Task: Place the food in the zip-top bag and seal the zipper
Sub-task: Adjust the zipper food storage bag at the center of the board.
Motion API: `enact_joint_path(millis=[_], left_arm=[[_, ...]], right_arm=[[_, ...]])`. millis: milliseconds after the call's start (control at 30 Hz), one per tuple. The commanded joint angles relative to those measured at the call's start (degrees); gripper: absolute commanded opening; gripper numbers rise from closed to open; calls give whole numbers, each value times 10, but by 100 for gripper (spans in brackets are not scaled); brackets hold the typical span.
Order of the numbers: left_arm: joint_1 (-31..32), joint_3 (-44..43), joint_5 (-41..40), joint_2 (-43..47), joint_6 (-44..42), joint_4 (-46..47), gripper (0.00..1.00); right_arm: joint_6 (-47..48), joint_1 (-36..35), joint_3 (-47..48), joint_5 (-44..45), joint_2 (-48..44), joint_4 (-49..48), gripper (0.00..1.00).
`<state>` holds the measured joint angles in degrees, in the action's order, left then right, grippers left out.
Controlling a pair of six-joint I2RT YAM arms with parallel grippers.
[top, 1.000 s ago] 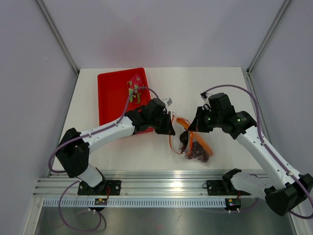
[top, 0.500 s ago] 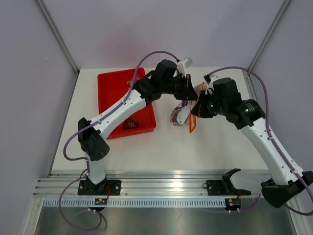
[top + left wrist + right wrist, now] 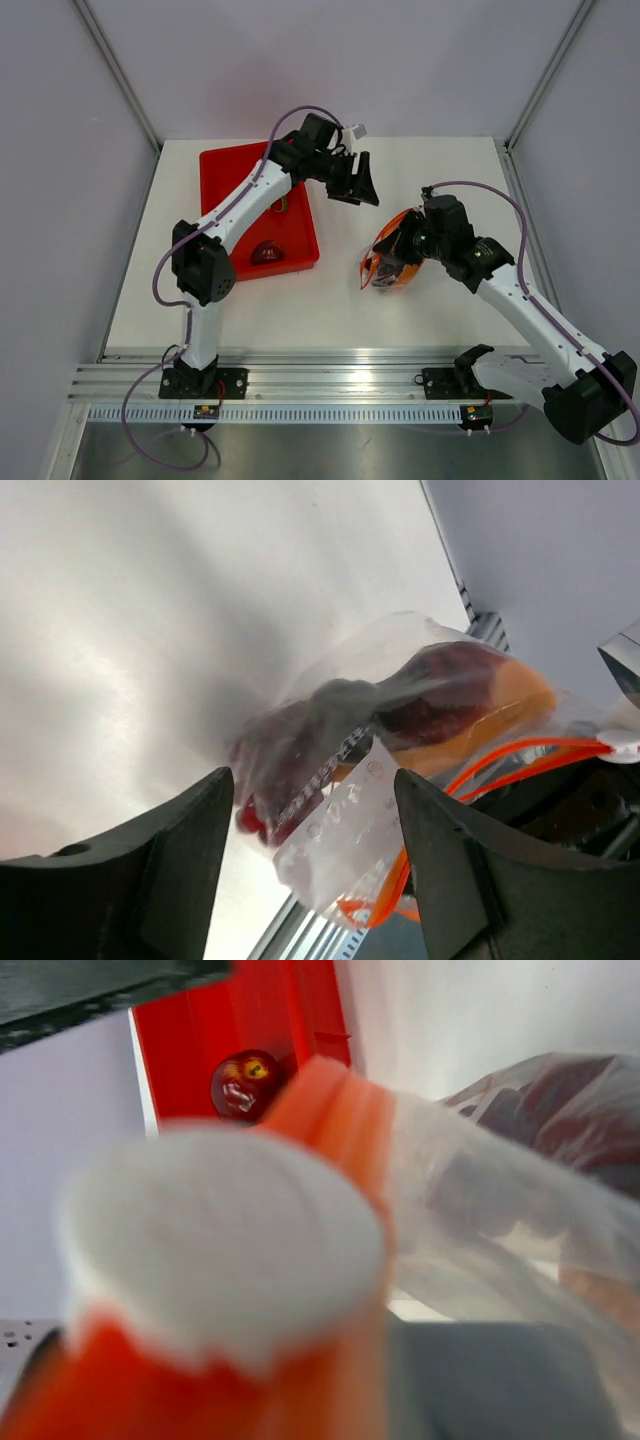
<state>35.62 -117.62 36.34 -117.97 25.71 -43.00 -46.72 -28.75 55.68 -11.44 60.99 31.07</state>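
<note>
The clear zip-top bag (image 3: 380, 270) hangs from my right gripper (image 3: 402, 244), which is shut on its mouth by the orange zipper (image 3: 386, 237). Dark red-brown food (image 3: 430, 695) fills the bag (image 3: 345, 825), whose white label faces the left wrist camera. My left gripper (image 3: 362, 190) is open and empty, up and to the left of the bag and apart from it. In the left wrist view its fingers (image 3: 150, 880) frame the bag from a distance. Two red pieces of food (image 3: 265, 252) lie in the red bin (image 3: 225, 170). In the right wrist view a blurred orange and white part of the bag (image 3: 520, 1190) hides my fingers.
The red bin (image 3: 250, 1010) stands at the back left of the white table (image 3: 330, 310), its right wall just below the left arm. White walls close the table in on three sides. An aluminium rail (image 3: 330, 380) runs along the near edge by the arm bases.
The left gripper has opened, let go of the bag and moved up and toward the back of the table. The right gripper has kept the bag at about the same height.
</note>
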Motion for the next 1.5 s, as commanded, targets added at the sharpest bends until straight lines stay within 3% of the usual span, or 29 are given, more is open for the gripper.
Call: enact_joint_path(millis=[0, 67, 200, 333, 367, 467, 567, 767, 833, 1000, 1233, 1367, 1467], left_arm=[[-35, -19, -30, 98, -64, -45, 65], [-41, 16, -62, 144, -83, -45, 61], [-14, 171, -62, 259, -134, -24, 54], [78, 280, -168, 326, -176, -5, 73], [88, 296, -170, 334, -168, 15, 84], [105, 352, -177, 360, -138, 69, 95], [118, 377, -201, 370, -109, 98, 94], [145, 439, -256, 405, -16, 186, 78], [140, 455, -313, 423, 13, 204, 75], [90, 507, -303, 487, 99, 233, 70], [68, 478, -279, 468, 136, 173, 73], [62, 461, -283, 432, 163, 150, 89], [58, 448, -287, 405, 180, 139, 89]], right_arm=[[-62, -3, 0, 12, -14, -67, 0], [-65, -3, 1, 23, -21, -64, 0], [-79, -3, 4, 31, -41, -65, 0], [-86, -3, 11, 41, -48, -51, 0], [-87, -3, 14, 46, -52, -45, 0], [-87, -3, 15, 62, -55, -37, 0], [-92, -3, 15, 64, -55, -36, 0], [-93, -3, 15, 47, -47, -44, 0], [-80, -3, 21, 28, -41, -49, 0], [-43, -3, 36, -5, -10, -25, 0], [-32, -3, 25, -16, -15, -30, 0], [-34, -3, 20, -17, -22, -34, 0], [-35, -3, 19, -17, -26, -31, 0]])
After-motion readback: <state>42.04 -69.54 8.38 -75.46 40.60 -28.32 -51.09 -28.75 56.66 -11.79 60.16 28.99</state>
